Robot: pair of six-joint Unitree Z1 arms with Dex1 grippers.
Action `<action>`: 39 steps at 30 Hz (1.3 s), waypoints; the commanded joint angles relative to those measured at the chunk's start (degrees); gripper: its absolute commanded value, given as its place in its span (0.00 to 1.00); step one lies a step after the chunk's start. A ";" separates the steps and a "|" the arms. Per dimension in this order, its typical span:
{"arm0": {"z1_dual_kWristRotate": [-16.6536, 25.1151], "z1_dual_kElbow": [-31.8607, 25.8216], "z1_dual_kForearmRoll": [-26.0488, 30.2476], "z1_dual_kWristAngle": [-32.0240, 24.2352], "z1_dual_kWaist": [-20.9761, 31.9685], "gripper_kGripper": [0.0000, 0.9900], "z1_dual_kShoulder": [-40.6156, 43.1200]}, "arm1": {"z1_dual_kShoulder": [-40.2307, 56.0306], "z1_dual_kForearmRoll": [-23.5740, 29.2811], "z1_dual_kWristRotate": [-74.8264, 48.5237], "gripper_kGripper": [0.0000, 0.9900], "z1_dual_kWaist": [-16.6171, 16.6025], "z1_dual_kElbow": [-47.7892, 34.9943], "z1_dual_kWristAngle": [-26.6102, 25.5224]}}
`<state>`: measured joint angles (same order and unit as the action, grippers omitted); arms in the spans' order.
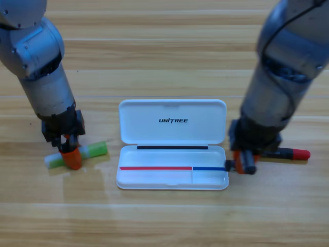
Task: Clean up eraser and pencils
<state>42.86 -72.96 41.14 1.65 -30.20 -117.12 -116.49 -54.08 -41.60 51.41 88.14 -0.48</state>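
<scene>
White case (172, 144) sits open mid-tabletop (164, 221), lid tipped back w/ dark lettering on it, tray toward the near edge. I'll place everything off that case.

My left gripper (71, 157) is down on the tabletop well left of the case, about level w/ the tray. It's pointing straight down onto the eraser (93, 150), a pale green-and-white stick lying nearly flat, slightly tilted, its green end toward the case and its white end away. Orange jaws straddle the eraser's mid-to-left part and look pressed onto it, so I'm pinching the eraser; it's resting on the wood, not lifted.

My right gripper (245, 160) is low just right of the case, by the tray's right end, nearly touching the case's corner. Jaw gap hidden by the gripper body & wrist, so can't tell if it's spread or pressed together. The pencils (288, 153) show as one black barrel w/ a red tip, lying flat on the tabletop right of the case, pointing away from it; the near end runs under my right gripper, the red tip sticks out past it. Can't tell if I'm actually gripping it.

Tray inside of case holds neither item.
</scene>
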 commanded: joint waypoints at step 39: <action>0.29 -16.87 22.05 3.89 -6.10 0.00 10.33 | 7.33 -2.17 0.47 1.00 2.73 0.63 -1.11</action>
<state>42.99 -87.28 61.67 5.04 -32.96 -107.56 -121.00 -54.16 -42.37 52.98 94.48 0.45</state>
